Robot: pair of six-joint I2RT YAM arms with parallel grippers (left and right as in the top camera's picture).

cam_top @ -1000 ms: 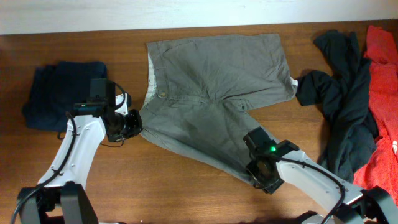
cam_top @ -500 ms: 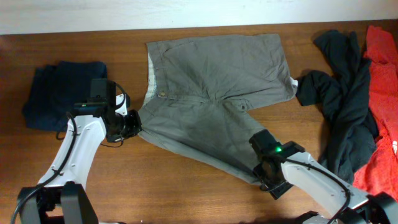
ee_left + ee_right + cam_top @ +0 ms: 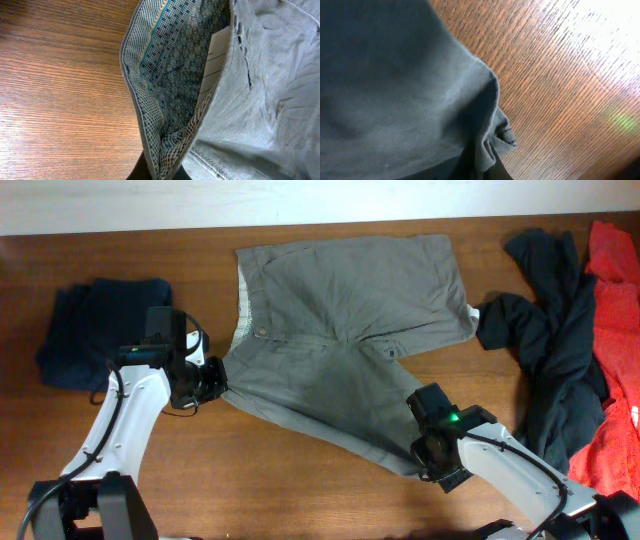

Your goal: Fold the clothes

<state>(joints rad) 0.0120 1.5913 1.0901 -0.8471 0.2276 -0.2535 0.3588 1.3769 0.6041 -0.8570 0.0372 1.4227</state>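
Grey-olive trousers [image 3: 350,330] lie spread on the wooden table, waistband to the left, legs to the right. My left gripper [image 3: 213,377] is shut on the waistband's lower corner; the left wrist view shows the patterned waistband lining [image 3: 175,85] pinched between the fingers. My right gripper [image 3: 425,455] is shut on the hem corner of the near leg; the right wrist view shows that bunched hem [image 3: 492,135] in the jaws.
A folded navy garment [image 3: 95,330] lies at the left. A black garment [image 3: 550,340] and a red garment [image 3: 615,350] lie heaped at the right edge. Bare wood runs along the table's front.
My right gripper has shifted slightly right and has just shut on the leg hem. The left gripper has barely moved.
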